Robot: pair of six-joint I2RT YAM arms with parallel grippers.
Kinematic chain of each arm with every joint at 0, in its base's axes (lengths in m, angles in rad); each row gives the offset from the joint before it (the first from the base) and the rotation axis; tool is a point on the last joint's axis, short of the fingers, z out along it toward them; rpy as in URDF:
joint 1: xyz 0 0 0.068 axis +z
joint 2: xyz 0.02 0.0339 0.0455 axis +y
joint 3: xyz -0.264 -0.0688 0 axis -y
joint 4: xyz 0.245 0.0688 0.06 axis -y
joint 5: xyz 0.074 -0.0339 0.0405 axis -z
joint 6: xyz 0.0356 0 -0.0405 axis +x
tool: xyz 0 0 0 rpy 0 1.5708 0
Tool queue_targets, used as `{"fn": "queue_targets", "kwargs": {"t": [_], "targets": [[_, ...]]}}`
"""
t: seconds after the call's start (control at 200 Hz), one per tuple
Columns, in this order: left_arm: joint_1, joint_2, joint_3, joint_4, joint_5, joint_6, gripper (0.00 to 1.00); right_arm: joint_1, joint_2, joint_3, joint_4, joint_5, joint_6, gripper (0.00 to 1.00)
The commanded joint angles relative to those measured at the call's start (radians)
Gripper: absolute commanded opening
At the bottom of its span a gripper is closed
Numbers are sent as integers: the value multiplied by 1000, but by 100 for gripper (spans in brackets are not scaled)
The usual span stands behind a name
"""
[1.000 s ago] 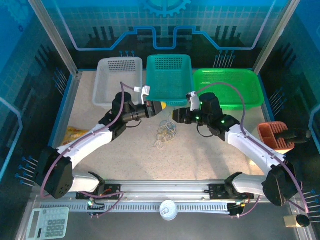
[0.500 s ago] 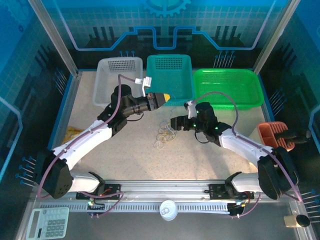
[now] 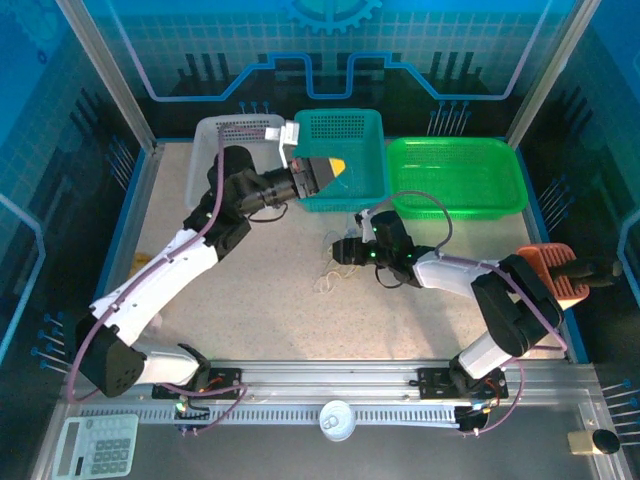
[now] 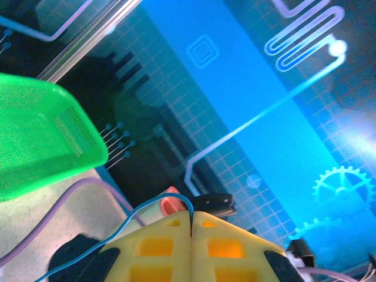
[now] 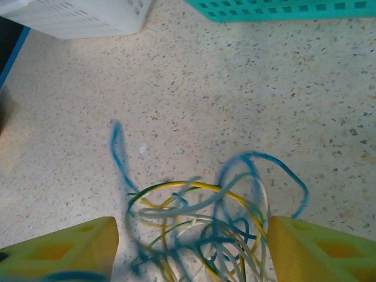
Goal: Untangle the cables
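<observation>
The cables [image 3: 328, 270] lie as a small tangle of blue, white and yellow strands on the speckled table. My left gripper [image 3: 325, 172] is raised near the teal basket's front edge. In the left wrist view its yellow fingers [image 4: 191, 218] are shut on a thin blue cable [image 4: 135, 212] that trails down to the left. My right gripper [image 3: 341, 250] sits low at the tangle's right side. It is open, and in the right wrist view the tangle [image 5: 200, 229] lies between its two yellow fingertips [image 5: 59, 252].
Three baskets stand along the back: white [image 3: 212, 150], teal [image 3: 345, 135] and green [image 3: 460, 175]. An orange holder [image 3: 548, 272] sits at the right edge. A calculator [image 3: 95, 445] lies at the front left, off the table surface.
My left gripper has risen and moved back toward the teal basket with the blue cable. My right gripper has dropped and slid left to the tangle, which has shifted slightly.
</observation>
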Motion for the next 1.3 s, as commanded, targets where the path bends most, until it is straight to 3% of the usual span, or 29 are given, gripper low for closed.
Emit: {"fn": "queue_targets", "kwargs": {"t": [0.0, 0.345, 0.53, 0.82, 1.105, 1.296], "targets": [[-5, -17, 99, -44, -5, -6, 0, 13, 21, -27, 72, 34, 29, 67], [-2, -17, 287, -140, -44, 39, 0, 15, 41, -69, 103, 43, 48, 39], [7, 2, 391, -193, -59, 76, 0, 16, 54, -80, 114, 40, 55, 9], [80, 18, 546, -302, -141, 180, 0, 14, 68, -92, 116, 41, 62, 8], [272, 31, 593, -282, -203, 139, 0, 14, 83, -90, 113, 41, 64, 8], [347, 99, 681, -297, -209, 168, 0, 13, 91, -89, 114, 39, 67, 9]]}}
